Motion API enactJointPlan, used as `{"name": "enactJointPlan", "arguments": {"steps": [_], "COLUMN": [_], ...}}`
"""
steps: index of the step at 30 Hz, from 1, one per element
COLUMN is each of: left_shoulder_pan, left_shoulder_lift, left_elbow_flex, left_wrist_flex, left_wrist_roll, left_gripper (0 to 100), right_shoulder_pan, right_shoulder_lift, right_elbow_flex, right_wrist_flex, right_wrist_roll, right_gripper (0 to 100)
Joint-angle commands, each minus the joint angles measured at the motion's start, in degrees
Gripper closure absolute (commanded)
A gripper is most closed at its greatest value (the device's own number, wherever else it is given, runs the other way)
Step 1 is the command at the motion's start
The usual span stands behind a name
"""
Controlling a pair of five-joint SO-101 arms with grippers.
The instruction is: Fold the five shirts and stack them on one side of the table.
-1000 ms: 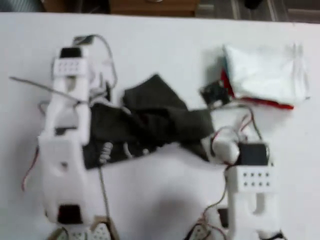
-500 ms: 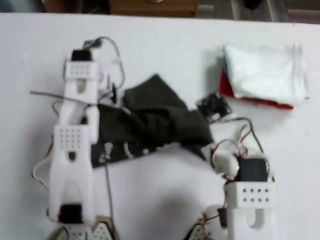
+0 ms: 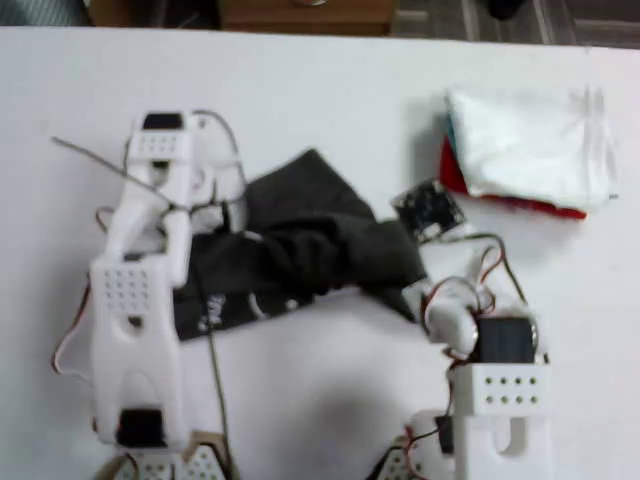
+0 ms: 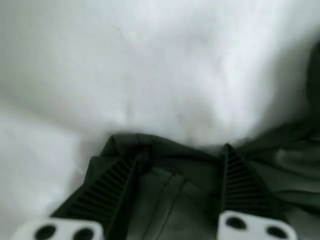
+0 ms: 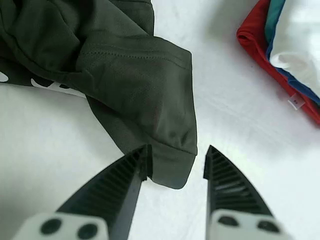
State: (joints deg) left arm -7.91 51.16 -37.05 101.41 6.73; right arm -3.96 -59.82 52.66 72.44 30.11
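Downward, parted jaws astride dark shirt

A white table spreads wide under soft, even light, and past its far edge sit brown wooden furniture and grey floor.

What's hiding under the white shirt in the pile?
A red shirt lies at the bottom, with a teal edge between. The white shirt covers everything but their edges, so how many lie there is hidden.
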Motion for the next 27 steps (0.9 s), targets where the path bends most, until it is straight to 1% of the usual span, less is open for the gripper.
{"name": "enactJointPlan", "arguments": {"steps": [1,4,7,9,12,14,19,23,27], "left_shoulder_pan": [-1.5,-2.5,-2.5,-2.0,-0.4,-0.3,-0.8,-0.6,-0.5], "left_shoulder_lift": [-1.7,-3.1,-8.4,-14.0,-21.4,-23.9,-24.4,-24.5,-24.7], "left_elbow_flex": [1.4,1.5,3.0,7.3,16.6,22.5,30.5,31.8,32.0], "left_wrist_flex": [1.1,1.1,1.2,1.1,0.9,0.8,-0.6,-0.8,1.1], "left_wrist_roll": [-0.3,-0.3,-0.3,-1.0,-4.7,-7.2,-18.3,-25.6,-37.5], "left_gripper": [76,76,76,76,76,76,76,76,76], "right_shoulder_pan": [0.5,0.5,0.5,0.5,0.5,0.5,0.4,0.5,0.5], "right_shoulder_lift": [-1.1,-1.1,-1.1,-1.1,-1.3,-1.4,-1.1,-1.1,-1.1], "right_elbow_flex": [-0.3,0.2,1.5,1.8,1.8,1.8,1.8,2.0,2.0], "right_wrist_flex": [-1.0,-1.0,-1.0,-1.0,-1.1,-1.5,-1.9,-1.9,-1.9], "right_wrist_roll": [0.4,0.4,0.4,0.4,0.4,0.4,0.4,0.4,0.4], "right_gripper": [82.9,82.9,82.9,82.9,82.9,82.9,82.9,82.9,82.9]}}
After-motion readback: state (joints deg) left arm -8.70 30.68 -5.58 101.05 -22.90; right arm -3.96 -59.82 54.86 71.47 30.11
